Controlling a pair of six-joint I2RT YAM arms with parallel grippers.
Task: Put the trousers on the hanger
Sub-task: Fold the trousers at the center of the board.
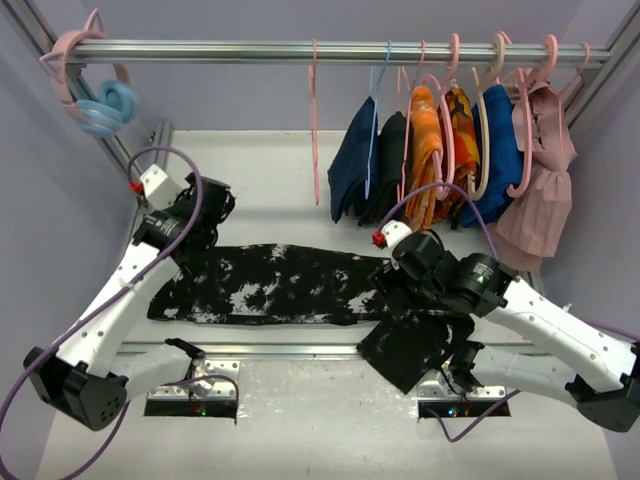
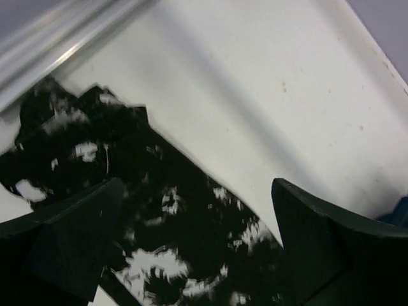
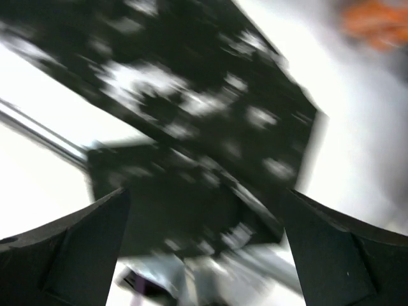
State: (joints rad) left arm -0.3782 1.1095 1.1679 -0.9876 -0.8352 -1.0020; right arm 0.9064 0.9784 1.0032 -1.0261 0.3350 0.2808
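The black trousers [image 1: 270, 285] with white splatter marks lie spread flat across the table, and their right end droops over the front rail. My left gripper [image 1: 200, 250] hovers over their left end, open, with nothing between its fingers; in the left wrist view the trousers [image 2: 159, 210] lie below the gripper [image 2: 197, 191]. My right gripper [image 1: 400, 288] is over the right end, also open and empty. The right wrist view is blurred and shows the trousers [image 3: 191, 108] beneath the gripper [image 3: 207, 197]. The thin pink hanger [image 1: 315, 120] hangs bare from the top rod.
The top rod [image 1: 250, 48] carries navy [image 1: 352, 170], black, orange [image 1: 425, 150], blue [image 1: 497, 150] and pink [image 1: 545, 190] garments on the right. Pink and blue cat-ear headphones hang at its left end. An aluminium rail [image 1: 250, 350] runs along the table's front.
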